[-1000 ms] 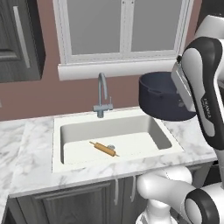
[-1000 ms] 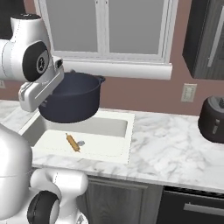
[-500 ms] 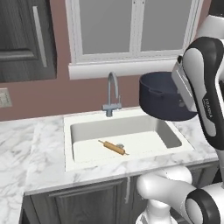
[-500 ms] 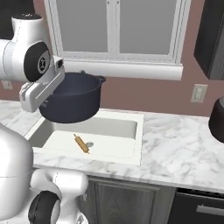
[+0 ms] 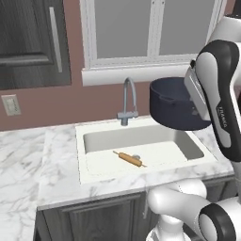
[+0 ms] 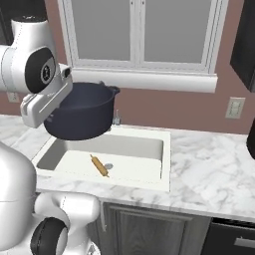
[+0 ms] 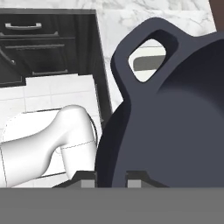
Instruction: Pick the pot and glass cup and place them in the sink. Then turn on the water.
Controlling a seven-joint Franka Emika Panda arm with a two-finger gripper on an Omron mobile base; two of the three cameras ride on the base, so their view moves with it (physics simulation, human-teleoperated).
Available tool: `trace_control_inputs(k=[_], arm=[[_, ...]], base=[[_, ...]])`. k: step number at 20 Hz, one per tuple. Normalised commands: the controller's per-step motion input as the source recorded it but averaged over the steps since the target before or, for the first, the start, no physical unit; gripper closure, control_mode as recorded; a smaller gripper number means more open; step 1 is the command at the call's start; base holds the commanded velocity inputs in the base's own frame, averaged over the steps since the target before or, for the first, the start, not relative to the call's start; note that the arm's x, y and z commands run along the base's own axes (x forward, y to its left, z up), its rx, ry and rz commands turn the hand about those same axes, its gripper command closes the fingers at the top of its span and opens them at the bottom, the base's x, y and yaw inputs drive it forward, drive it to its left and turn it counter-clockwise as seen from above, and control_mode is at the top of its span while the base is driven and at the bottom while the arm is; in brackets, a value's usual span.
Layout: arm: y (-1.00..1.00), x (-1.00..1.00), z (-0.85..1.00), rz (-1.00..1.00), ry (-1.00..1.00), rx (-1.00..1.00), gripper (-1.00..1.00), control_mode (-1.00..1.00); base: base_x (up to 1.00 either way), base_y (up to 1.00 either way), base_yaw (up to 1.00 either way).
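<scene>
- Left base view: sink [image 5: 89, 160] is the landmark, a white basin sunk in the marble counter [image 5: 28, 164].
- Pot [image 5: 176, 103] hangs in the air above the sink's right end, clear of the basin & counter, its near side partly behind the white arm.
- Gripper itself is behind the arm's wrist here, so its jaws can't be read in this view.
- Faucet [image 5: 127, 101], grey gooseneck, stands at the sink's back rim, just left of the pot.
- Rolling pin [image 5: 128, 158] lies on the sink floor, angled, approx mid-basin, beside the drain.
- Window [image 5: 150, 33] sits on the wall above the sink; dark cabinet [image 5: 33, 42] & a wall outlet [image 5: 10, 104] are to the sink's left.
- Right base view: the pot [image 6: 82, 112] is up over the sink's [image 6: 162, 159] left part, bottom well above the basin floor, one loop handle pointing to the wall.
- White wrist covers the pot's near-left rim; fingers are hidden behind it.
- The rolling pin [image 6: 99, 165] rests in the basin under & a bit right of the pot.
- Another outlet [image 6: 235, 107] is on the wall, right of the sink.
- Hand view: gripper [image 7: 109, 181] pinches the pot's [image 7: 175, 131] wall at the rim, a dark fingertip on each side, jaws nearly together.
- Loop handle stands at upper centre; a bit of the sink's white shows through its hole.
- Dark base cabinets [image 7: 48, 48] & pale floor lie far below.
</scene>
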Motion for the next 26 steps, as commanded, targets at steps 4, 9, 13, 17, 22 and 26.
trace_control_inputs(k=[4,9,13,17,22,26], arm=[[0.00,0.00,0.00,0.00,0.00,0.00,1.00,1.00],[0.00,0.00,0.00,0.00,0.00,0.00,1.00,1.00],[0.00,0.00,0.00,0.00,0.00,0.00,1.00,1.00],[0.00,0.00,0.00,0.00,0.00,0.00,1.00,1.00],[-0.01,0.21,-0.09,0.00,0.00,0.00,1.00,-1.00],[-0.17,0.64,-0.44,0.00,0.00,0.00,1.00,-1.00]], base=[[0.36,0.00,0.00],[0.31,0.00,0.01],[0.24,-0.03,0.03],[0.16,0.00,0.03],[0.22,0.00,0.00],[0.00,0.00,0.00]])
